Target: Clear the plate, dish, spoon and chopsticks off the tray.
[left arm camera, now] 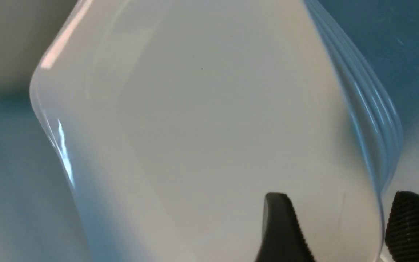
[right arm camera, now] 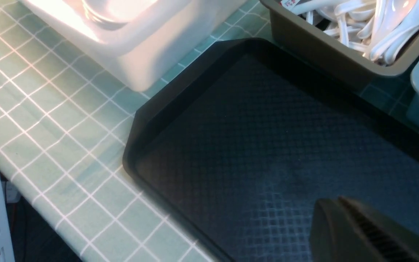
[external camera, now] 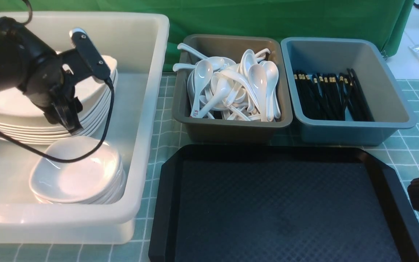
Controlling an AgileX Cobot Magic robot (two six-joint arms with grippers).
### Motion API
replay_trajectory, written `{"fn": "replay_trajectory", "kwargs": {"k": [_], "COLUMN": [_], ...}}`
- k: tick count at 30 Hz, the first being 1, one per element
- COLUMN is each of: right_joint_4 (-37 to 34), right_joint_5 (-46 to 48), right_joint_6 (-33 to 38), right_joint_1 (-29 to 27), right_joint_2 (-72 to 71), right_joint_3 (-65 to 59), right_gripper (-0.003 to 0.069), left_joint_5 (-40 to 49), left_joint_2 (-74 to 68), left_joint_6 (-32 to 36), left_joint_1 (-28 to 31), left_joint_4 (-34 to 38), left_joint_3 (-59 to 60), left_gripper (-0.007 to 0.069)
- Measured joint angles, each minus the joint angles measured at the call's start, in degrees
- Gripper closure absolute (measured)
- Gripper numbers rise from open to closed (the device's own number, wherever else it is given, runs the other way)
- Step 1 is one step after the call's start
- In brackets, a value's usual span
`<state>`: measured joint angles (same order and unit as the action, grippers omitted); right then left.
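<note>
While the black tray (external camera: 286, 203) lies bare across the near middle of the checked tablecloth (external camera: 166, 120), the crockery sits off it, to the left and beyond. At far left the large white tub (external camera: 147, 109) holds a stack of square plates (external camera: 13, 105) toward its far side and a stack of small white dishes (external camera: 78, 174) nearer, with bare tub floor between the stacks and the tub's right wall. The left gripper (left arm camera: 344, 225) hangs over the near right corner of the plate stack, its jaws apart, one finger (left arm camera: 282, 229) over the top plate (left arm camera: 195, 127) and the other just outside its rim; whether either touches the plate cannot be told. A black cable (external camera: 86, 153) droops from the arm across the small dishes. Right of the tub, a narrow strip of cloth separates it from the tray's left rim. Beyond the tray stand a grey bin (external camera: 231, 127) heaped with white soup spoons (external camera: 231, 87) and, touching its right side, a blue-grey bin (external camera: 387, 105) of black chopsticks (external camera: 329, 94). At the far right edge the right gripper (right arm camera: 362, 229) is cut off, hovering above the tray's right rim with its jaws together and nothing between them.
</note>
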<state>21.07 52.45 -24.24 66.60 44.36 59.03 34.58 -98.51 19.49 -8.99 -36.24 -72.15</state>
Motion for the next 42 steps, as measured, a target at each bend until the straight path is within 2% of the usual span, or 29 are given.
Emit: {"fn": "replay_trajectory", "kwargs": {"k": [3,6,7,10,13,15,16,17,18,19,20,22,23,24,26,28,33,42], "right_joint_4": [0.00,-0.03,-0.03,-0.03,-0.07,-0.14,-0.14,-0.14,-0.14,-0.14,-0.14,-0.14,-0.20,-0.20,-0.20,-0.26,-0.26,-0.26], "right_joint_5": [0.00,0.00,0.00,0.00,0.22,0.57,0.64,0.69,0.69,0.69,0.63,0.51,0.46,0.46,0.42,0.42,0.42,0.42], "right_joint_6": [0.13,0.60,0.58,0.97,1.02,0.83,0.83,0.67,0.29,0.29,-0.78,-1.87,-2.43,-2.44,-4.68,-6.03,-6.76,-6.76], "right_joint_1": [0.00,0.00,0.00,0.00,0.00,0.00,0.00,0.00,0.00,0.00,0.00,0.00,0.00,0.00,0.00,0.00,0.00,0.00], "right_joint_2": [0.00,0.00,0.00,0.00,0.00,0.00,0.00,0.00,0.00,0.00,0.00,0.00,0.00,0.00,0.00,0.00,0.00,0.00], "right_joint_3": [0.00,0.00,0.00,0.00,0.00,0.00,0.00,0.00,0.00,0.00,-0.11,-0.32,-0.39,-0.39,-0.39,-0.39,-0.39,-0.39], "right_gripper": [0.0624,0.0618,0.0618,0.0610,0.0606,0.0603,0.0603,0.0603,0.0603,0.0603,0.0603,0.0603,0.0603,0.0603,0.0603,0.0602,0.0587,0.0568], "left_joint_5": [0.75,5.76,6.14,9.72,8.89,6.28,5.52,1.35,-0.48,-0.90,-3.32,-7.64,-10.70,-11.21,-16.58,-21.41,-24.43,-21.42], "left_joint_2": [1.51,5.95,6.23,11.32,19.88,28.00,28.76,35.93,40.09,40.91,46.63,54.56,58.33,59.74,66.79,72.55,79.89,81.56], "left_joint_6": [0.00,0.06,0.06,-0.35,-0.57,-0.05,0.12,3.78,5.99,6.51,10.01,16.67,20.09,21.58,29.94,35.82,40.35,40.60], "left_joint_1": [0.00,0.00,0.00,0.00,0.05,0.05,0.05,0.05,0.05,0.05,0.05,0.05,0.00,0.00,-0.06,-0.67,-1.84,-1.84], "left_joint_4": [2.21,10.28,10.73,18.92,29.78,37.79,38.54,46.58,49.88,50.69,55.71,64.89,70.00,70.87,79.43,84.72,86.69,76.71], "left_joint_3": [-0.04,-0.11,-0.11,-0.11,-0.06,1.23,1.73,5.10,7.08,7.61,11.08,18.44,22.67,23.36,30.53,36.64,46.09,55.76], "left_gripper": [0.0167,0.0081,0.0078,0.0071,0.0169,0.0317,0.0333,0.0489,0.0533,0.0542,0.0580,0.0608,0.0613,0.0613,0.0614,0.0614,0.0614,0.0613]}}
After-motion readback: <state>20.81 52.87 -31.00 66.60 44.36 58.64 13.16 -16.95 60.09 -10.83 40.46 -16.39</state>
